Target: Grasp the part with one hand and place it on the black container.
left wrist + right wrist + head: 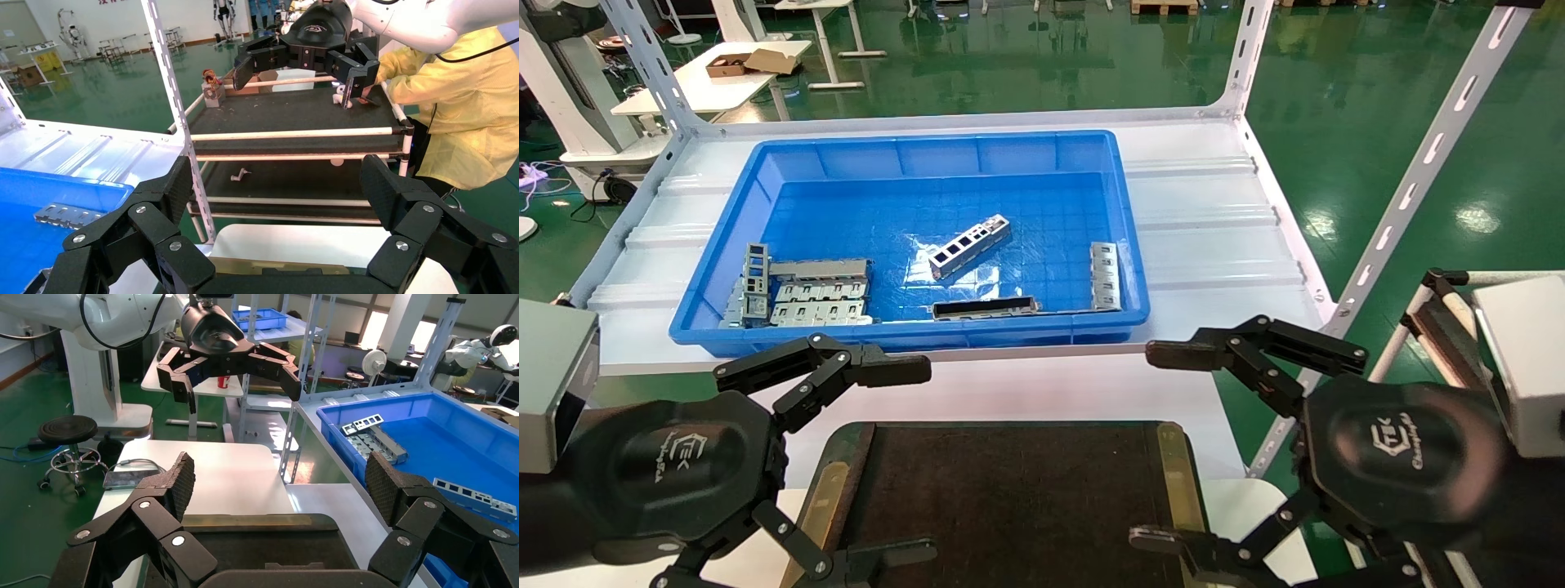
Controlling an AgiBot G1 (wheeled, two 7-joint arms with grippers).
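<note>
The part, a slim silver channel bracket with square cut-outs, lies at an angle in the middle of the blue bin. The black container, a flat dark tray with brass side edges, lies at the table's front, and also shows in the right wrist view. My left gripper is open and empty over the tray's left edge. My right gripper is open and empty over its right edge. Both hang well short of the bin. Each wrist view shows its own gripper open, the left and the right.
In the bin, a similar silver bracket lies by the right wall, a dark long bar by the front wall, and flat grey plates at front left. White shelf posts rise at the right. A rack stands beyond.
</note>
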